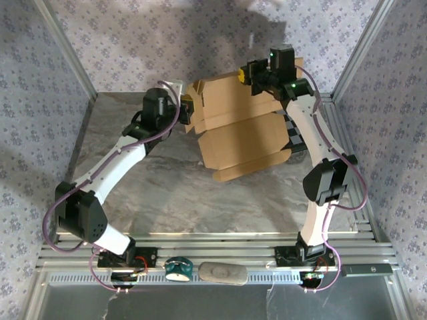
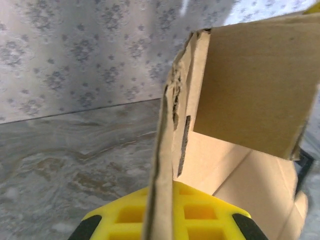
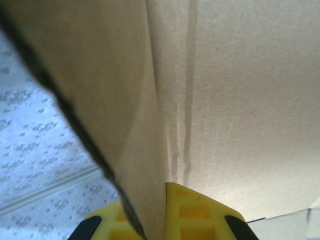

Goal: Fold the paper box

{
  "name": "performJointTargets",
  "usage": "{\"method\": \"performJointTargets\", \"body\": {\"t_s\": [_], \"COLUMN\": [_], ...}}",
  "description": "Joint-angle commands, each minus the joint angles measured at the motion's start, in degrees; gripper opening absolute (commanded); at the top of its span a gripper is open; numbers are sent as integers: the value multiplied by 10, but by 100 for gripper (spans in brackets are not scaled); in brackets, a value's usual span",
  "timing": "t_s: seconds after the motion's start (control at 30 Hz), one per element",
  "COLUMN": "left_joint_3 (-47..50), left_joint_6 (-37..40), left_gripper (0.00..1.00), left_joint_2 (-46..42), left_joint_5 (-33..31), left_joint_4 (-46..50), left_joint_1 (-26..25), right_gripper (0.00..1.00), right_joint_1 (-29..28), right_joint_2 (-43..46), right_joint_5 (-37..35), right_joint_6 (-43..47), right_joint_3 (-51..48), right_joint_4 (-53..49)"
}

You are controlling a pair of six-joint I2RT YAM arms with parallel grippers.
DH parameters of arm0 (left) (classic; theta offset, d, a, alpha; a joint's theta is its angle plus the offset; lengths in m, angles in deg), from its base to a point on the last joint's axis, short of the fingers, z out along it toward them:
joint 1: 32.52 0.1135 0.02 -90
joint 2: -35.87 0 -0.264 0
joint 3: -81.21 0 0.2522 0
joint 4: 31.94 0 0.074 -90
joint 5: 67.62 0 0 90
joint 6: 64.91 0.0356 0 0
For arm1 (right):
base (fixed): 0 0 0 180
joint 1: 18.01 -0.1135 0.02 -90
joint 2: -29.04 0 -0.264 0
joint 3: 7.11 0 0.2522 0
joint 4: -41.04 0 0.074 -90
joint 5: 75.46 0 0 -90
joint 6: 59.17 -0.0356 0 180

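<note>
**Top view.** One box (image 1: 240, 133), a partly folded cardboard sheet, is at the far centre of the worktop (image 1: 167, 193). One checkerboard panel (image 1: 295, 133) shows at its right edge. Two arms reach the box. The left fingers (image 1: 189, 105) are at its left edge and the right fingers (image 1: 241, 75) at its far edge. On the near rail lie one teal item (image 1: 178, 268), one grey oval (image 1: 223, 273) and one black bar (image 1: 367, 269).

**Left wrist.** The left fingers (image 2: 200, 212) are clamped on one upright box (image 2: 255, 85) wall, whose edge is torn.

**Right wrist.** The right fingers (image 3: 200, 210) are clamped on one creased box (image 3: 240, 90) panel.
</note>
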Motion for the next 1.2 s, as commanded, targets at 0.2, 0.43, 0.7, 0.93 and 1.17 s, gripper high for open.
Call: {"method": "performJointTargets", "body": {"t_s": [0.2, 0.43, 0.7, 0.93, 1.17], "left_joint_3": [-112, -108, 26, 121, 200], "left_joint_6": [-41, -40, -86, -184, -279], "left_gripper": [0, 25, 70, 69, 60], "left_joint_2": [77, 98, -52, -108, -102], "left_joint_5": [-336, -309, -137, 11, 52], "left_joint_4": [152, 150, 93, 93, 43], "left_joint_1": [-31, -29, 60, 215, 252], "right_gripper": [0, 0, 0, 0, 0], "right_joint_1": [-79, -92, -66, -74, -83], "right_joint_2": [72, 55, 11, -23, -56], "right_joint_5": [-74, -92, -28, -13, -5], "right_joint_6": [-88, -78, 17, 15, 13], "right_joint_3": [-144, -167, -239, -281, -289], "right_joint_4": [140, 177, 377, 482, 508]}}
